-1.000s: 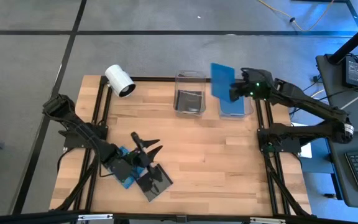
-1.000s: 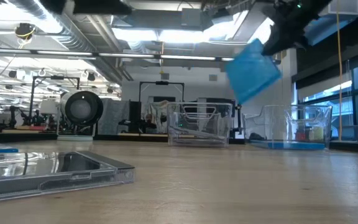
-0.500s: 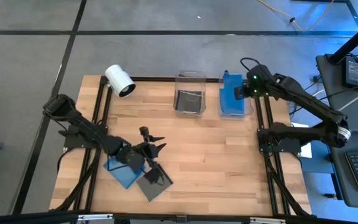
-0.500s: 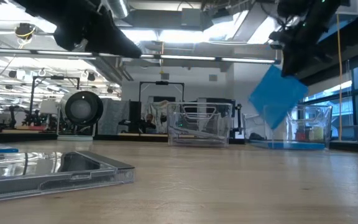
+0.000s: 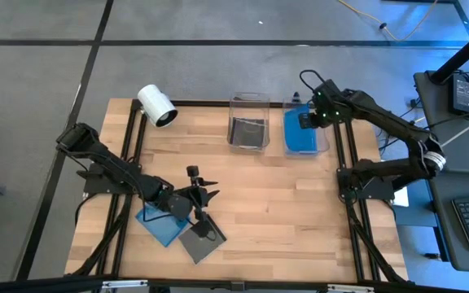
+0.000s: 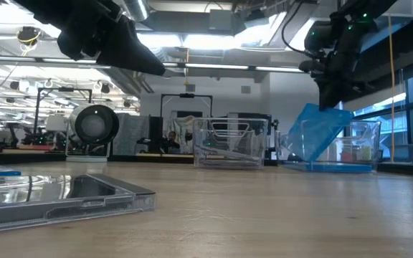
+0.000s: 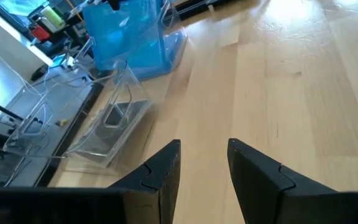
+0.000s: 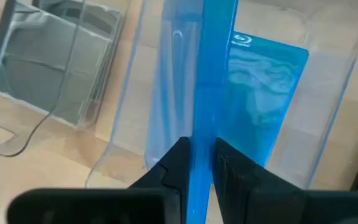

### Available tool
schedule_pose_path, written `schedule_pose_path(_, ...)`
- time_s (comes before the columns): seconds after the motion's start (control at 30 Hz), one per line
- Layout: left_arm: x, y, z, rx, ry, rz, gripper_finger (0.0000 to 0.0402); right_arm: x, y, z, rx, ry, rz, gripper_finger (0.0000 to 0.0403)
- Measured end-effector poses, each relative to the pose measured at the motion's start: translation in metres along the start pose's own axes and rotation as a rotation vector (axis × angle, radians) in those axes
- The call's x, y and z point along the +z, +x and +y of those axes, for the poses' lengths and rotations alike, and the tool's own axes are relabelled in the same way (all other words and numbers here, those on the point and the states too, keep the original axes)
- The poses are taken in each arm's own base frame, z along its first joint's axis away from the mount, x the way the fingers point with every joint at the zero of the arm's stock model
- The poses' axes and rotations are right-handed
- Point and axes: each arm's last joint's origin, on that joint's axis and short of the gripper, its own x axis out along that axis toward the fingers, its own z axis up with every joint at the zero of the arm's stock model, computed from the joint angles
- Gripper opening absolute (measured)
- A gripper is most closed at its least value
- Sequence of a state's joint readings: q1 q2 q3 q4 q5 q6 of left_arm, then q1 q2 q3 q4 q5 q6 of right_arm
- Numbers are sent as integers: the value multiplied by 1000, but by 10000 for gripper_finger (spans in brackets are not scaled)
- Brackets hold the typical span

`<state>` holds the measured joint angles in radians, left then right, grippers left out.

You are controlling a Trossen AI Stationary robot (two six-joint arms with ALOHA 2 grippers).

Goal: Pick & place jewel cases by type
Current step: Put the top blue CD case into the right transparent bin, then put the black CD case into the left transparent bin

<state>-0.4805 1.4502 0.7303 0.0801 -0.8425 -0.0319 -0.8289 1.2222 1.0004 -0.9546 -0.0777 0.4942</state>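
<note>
My right gripper (image 5: 306, 120) (image 8: 197, 155) hangs over the right clear bin (image 5: 326, 138), shut on a translucent blue jewel case (image 6: 314, 132) that stands tilted inside it. Another blue case (image 8: 267, 81) lies flat on that bin's floor. The left clear bin (image 5: 233, 122) holds a dark case (image 5: 247, 132). My left gripper (image 5: 198, 195) (image 7: 204, 163) is open and empty, above a blue case (image 5: 159, 226) and a dark case (image 5: 202, 240) lying flat on the table near the near edge. My right gripper pinches the blue jewel case between its two fingers at the upper edge (image 8: 202, 124), coming from above and pointing down. The case hangs edge-on below the fingers, tilted, with its lower part (image 6: 301, 154) down inside the bin; whether it touches the floor cannot be told.
A white cylindrical camera (image 5: 156, 106) lies at the far left corner. The two bins stand side by side along the far edge. Bare wood (image 5: 283, 203) stretches between the bins and the cases near my left gripper. Black frame rails (image 5: 129, 163) run along both table sides.
My right gripper has moved down, carrying the blue case from above the bin's rim down into the right bin; the case has turned from broadside to edge-on under the fingers. My left arm has shifted, uncovering the blue case on the table.
</note>
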Motion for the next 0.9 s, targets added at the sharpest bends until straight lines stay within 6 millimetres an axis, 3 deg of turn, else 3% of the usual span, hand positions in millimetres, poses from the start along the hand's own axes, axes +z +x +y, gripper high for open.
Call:
schedule_pose_path(0.27,-1,0,0,0,8,7,130,2,4,-3,-23,-53,17,80)
schedule_pose_path(0.9,-1,0,0,1,10,7,130,3,5,-5,-73,-73,-4,171)
